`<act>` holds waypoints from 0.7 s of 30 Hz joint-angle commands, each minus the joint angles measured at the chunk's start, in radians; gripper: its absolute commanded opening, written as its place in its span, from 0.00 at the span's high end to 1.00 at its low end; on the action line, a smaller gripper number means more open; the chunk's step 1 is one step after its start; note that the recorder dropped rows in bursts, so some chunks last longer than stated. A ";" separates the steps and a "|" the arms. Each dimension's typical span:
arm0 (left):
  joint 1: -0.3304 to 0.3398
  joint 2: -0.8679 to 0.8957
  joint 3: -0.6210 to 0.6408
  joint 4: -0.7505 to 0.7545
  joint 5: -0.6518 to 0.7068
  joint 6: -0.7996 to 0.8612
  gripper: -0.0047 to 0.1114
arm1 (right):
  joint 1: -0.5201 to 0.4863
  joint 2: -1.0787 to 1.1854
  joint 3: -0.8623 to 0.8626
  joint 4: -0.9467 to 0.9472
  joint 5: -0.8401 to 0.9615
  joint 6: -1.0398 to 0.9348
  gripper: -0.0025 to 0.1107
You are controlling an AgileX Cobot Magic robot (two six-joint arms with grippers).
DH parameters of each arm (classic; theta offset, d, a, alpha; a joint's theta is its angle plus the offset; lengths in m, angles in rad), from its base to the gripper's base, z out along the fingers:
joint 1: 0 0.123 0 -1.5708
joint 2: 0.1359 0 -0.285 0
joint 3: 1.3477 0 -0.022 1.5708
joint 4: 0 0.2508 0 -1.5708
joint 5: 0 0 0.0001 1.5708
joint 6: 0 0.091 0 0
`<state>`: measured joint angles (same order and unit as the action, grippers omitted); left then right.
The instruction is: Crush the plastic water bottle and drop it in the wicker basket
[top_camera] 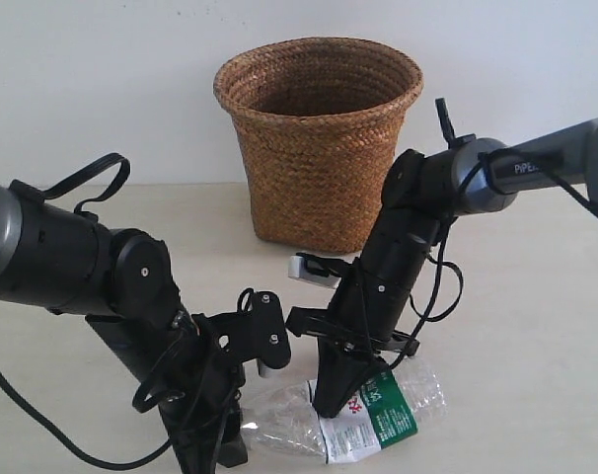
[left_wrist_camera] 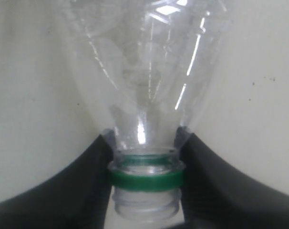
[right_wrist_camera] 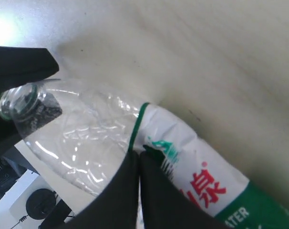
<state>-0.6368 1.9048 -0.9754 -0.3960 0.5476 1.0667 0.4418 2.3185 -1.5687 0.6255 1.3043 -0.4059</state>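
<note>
**Bottle pinned at two points, crushing step in hand**

The plastic water bottle (top_camera: 378, 410) is shown lying on its side on the desk (top_camera: 536, 296), in front of the wicker basket (top_camera: 319, 148) and apart from it. Its long axis runs across the exterior view, neck to the left, base to the right. The left pincer (left_wrist_camera: 145, 148) is closed around the neck just above the green ring (left_wrist_camera: 147, 179). The right pincer (right_wrist_camera: 139, 162) is drawn fully together, tips set on the label (right_wrist_camera: 206, 176) edge; whether plastic is nipped between them cannot be told. Crushing is judged unfinished. Afterwards the bottle must be lifted clear of the tall rim.
</note>
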 commanded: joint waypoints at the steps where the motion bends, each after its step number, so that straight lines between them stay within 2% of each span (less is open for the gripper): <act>1: -0.002 -0.007 -0.007 -0.030 -0.043 -0.008 0.93 | -0.011 0.051 0.021 -0.202 -0.089 -0.048 0.98; 6: -0.002 -0.007 -0.007 -0.030 -0.043 -0.003 0.93 | -0.076 -0.069 0.021 -0.073 -0.083 -0.149 0.98; 14: -0.002 -0.007 -0.007 -0.003 -0.045 -0.003 0.93 | -0.094 -0.384 0.034 -0.085 -0.083 -0.229 0.98; 15: -0.002 -0.007 -0.007 0.000 -0.045 -0.003 0.93 | -0.087 -0.457 0.099 -0.106 -0.083 -0.286 0.98; 16: -0.002 -0.007 -0.007 0.017 -0.045 -0.003 0.93 | -0.068 -0.528 0.177 -0.174 -0.227 -0.291 0.98; 18: -0.002 -0.007 -0.007 0.022 -0.049 -0.003 0.93 | -0.015 -0.614 0.321 -0.250 -0.398 -0.297 0.98; 21: -0.002 -0.007 -0.007 0.022 -0.049 -0.003 0.93 | 0.048 -0.602 0.380 -0.297 -0.399 -0.317 0.98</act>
<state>-0.6368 1.9048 -0.9799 -0.3824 0.4915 1.0667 0.4536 1.7121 -1.2200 0.3703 0.9381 -0.7067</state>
